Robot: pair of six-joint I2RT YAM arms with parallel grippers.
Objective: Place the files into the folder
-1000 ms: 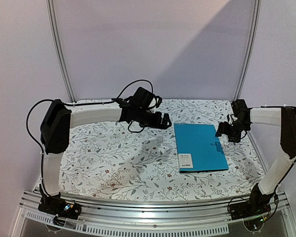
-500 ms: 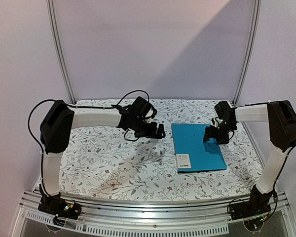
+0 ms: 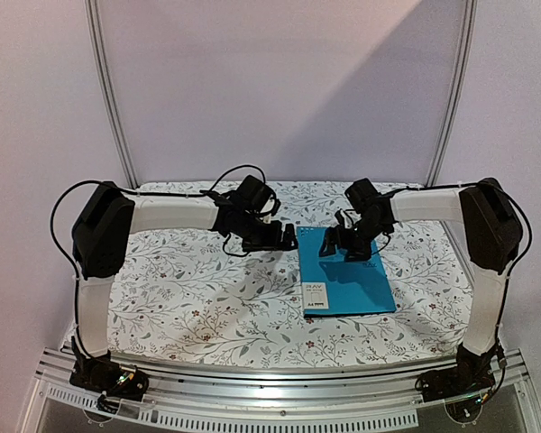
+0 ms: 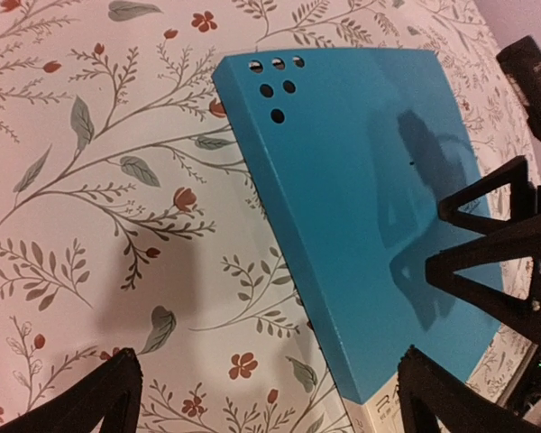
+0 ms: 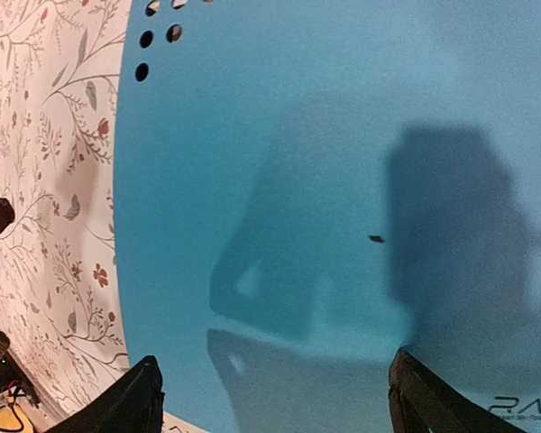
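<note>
The folder (image 3: 350, 275) lies shut on the flowered cloth right of centre, teal cover up, with a white label (image 3: 316, 296) at its near left corner. No files show in any view. My left gripper (image 3: 287, 238) is open at the folder's far left edge. In the left wrist view the folder (image 4: 361, 180) edge runs between the wide-apart fingers of that gripper (image 4: 270, 397). My right gripper (image 3: 340, 245) is open low over the cover's far left part. The right wrist view shows that gripper (image 5: 279, 397) with only the teal folder (image 5: 325, 162) and shadows between its fingers.
The flowered cloth (image 3: 198, 289) covers the table. A metal rail (image 3: 270, 388) runs along the near edge, and frame posts (image 3: 108, 99) stand at the back corners. Cables loop over the left arm (image 3: 171, 214). The right arm's fingers (image 4: 487, 244) show in the left wrist view.
My right gripper has swept left from the folder's right edge to its far left part. The folder has slid a little left. My left gripper has drawn back slightly left.
</note>
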